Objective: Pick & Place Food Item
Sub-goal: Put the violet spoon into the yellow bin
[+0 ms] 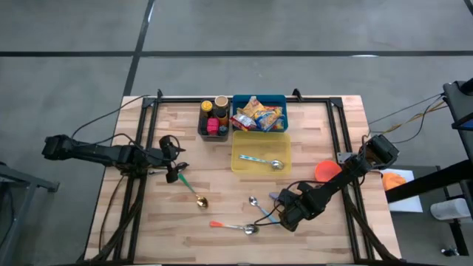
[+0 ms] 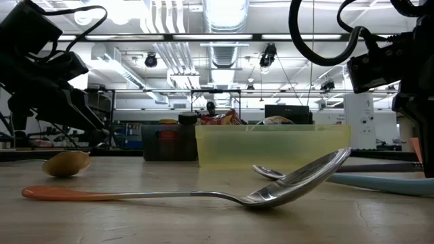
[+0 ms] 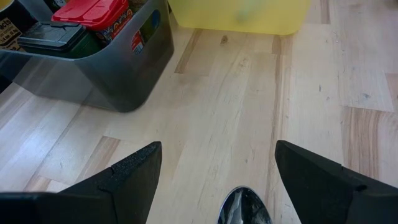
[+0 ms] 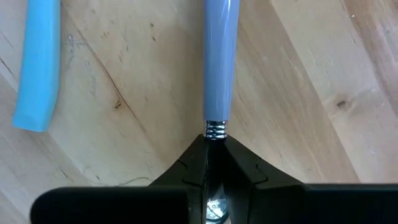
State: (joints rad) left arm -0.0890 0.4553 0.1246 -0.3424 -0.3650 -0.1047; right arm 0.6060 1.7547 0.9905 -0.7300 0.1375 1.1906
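Lowest in the high view, near the table's front edge, lies a steel spoon with an orange handle [image 1: 230, 226]; in the low view it stretches across the foreground. Just right of it, the right gripper [image 1: 284, 219] presses down on the wooden slat table [image 1: 310, 125], its fingers pressed together on the metal neck of a spoon with a pale lavender-blue handle [image 4: 218, 62]; a second spoon with a light blue handle [image 4: 38, 62] lies just beside that one. Left of centre, the left gripper [image 1: 176, 171] hovers with fingers spread wide and nothing between them, beside a gold-bowled spoon with a green handle [image 1: 194, 192]. Farther back, mid-frame, sits a translucent yellow plastic tub [image 1: 260, 154] holding one steel spoon. At the far edge stand a dark grey bin [image 1: 211, 127] of jars with a red lid, and a blue bin [image 1: 259, 114] heaped with bright snack packets [image 1: 259, 117]. An orange round dish [image 1: 327, 171] rests by the right arm
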